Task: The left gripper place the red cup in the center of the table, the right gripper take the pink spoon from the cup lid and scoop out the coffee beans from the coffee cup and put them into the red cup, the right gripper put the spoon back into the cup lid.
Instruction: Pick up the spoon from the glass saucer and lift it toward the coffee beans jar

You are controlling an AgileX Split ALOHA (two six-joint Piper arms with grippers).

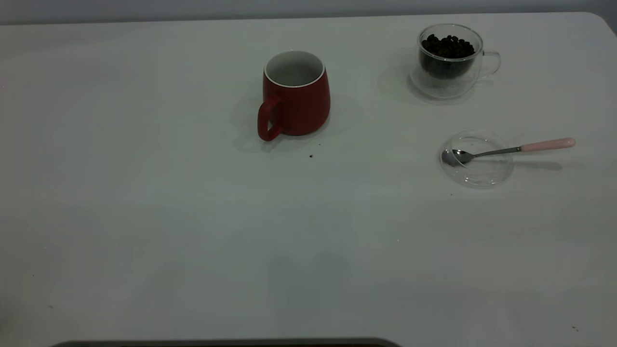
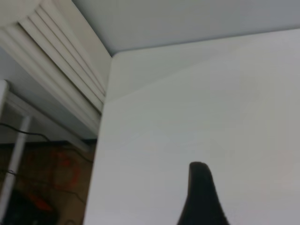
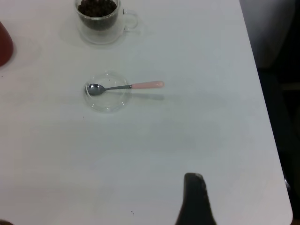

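red cup centred on worktop, empty; pink spoon on cup lid, scooping undone; hands' state: cannot tell

1. The left gripper shows a single dark fingertip; everything else is cut off by the frame edge.
2. The right gripper likewise.
3. The red cup is cropped to a sliver in the right wrist view.
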